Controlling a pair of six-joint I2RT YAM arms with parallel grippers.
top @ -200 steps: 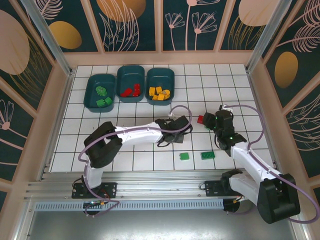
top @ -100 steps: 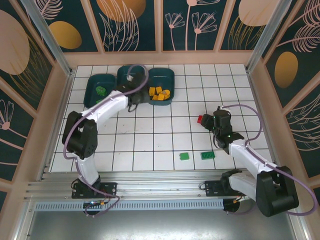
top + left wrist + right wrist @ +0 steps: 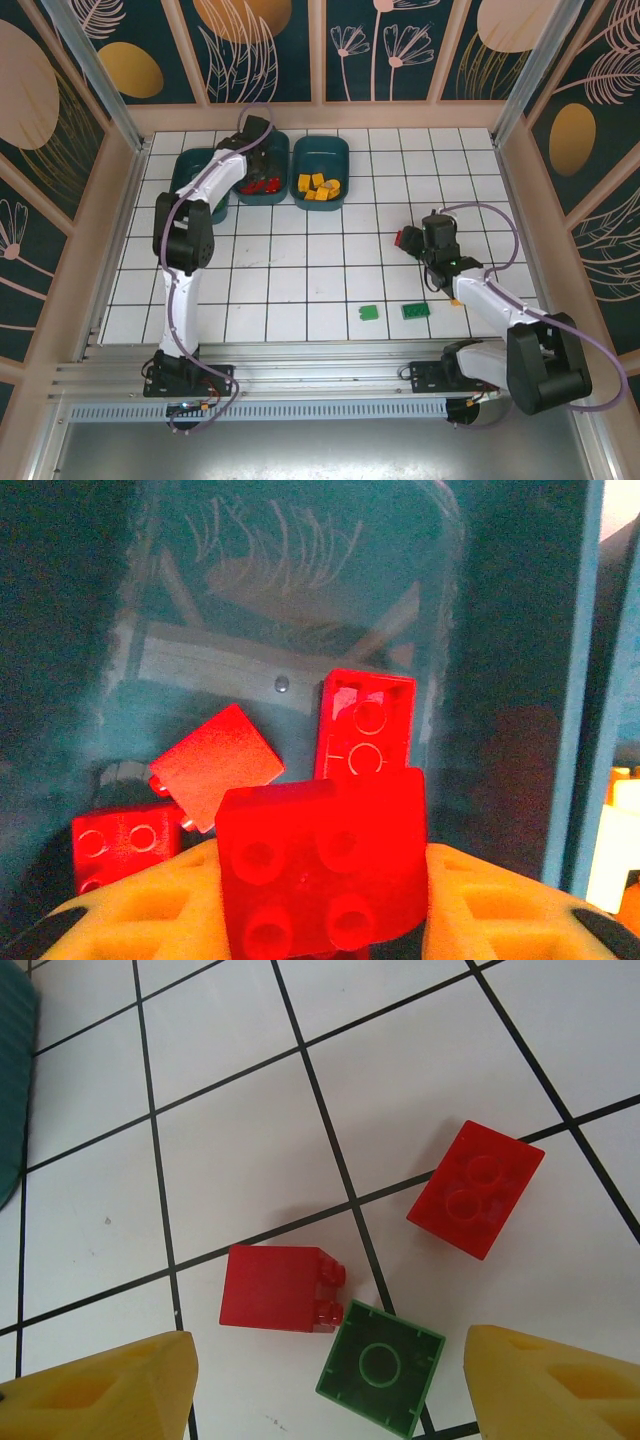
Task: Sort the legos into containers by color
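Note:
My left gripper [image 3: 320, 920] is shut on a red lego [image 3: 320, 865], held between its yellow fingers over the middle container [image 3: 272, 193]. Three red legos [image 3: 365, 725] lie on that container's floor. In the top view the left gripper [image 3: 255, 160] reaches over this bin. My right gripper [image 3: 330, 1390] is open just above the tiles, its fingers [image 3: 100, 1390] apart either side of a green lego [image 3: 382, 1365] lying upside down. A red lego [image 3: 280, 1288] on its side touches the green one, and another red lego [image 3: 477, 1188] lies beyond. From above, the right gripper [image 3: 415, 242] sits next to a red lego [image 3: 401, 238].
The right container [image 3: 320, 150] holds several yellow-orange legos [image 3: 318, 185]; the left container [image 3: 183, 170] is partly hidden by the left arm. Two green legos [image 3: 369, 312] [image 3: 415, 310] lie near the front edge. A teal container rim [image 3: 10, 1090] shows at the right wrist view's left edge.
The left arm swung from the table's middle back to the middle container, carrying the red lego. The right gripper shifted slightly and its jaws widened.

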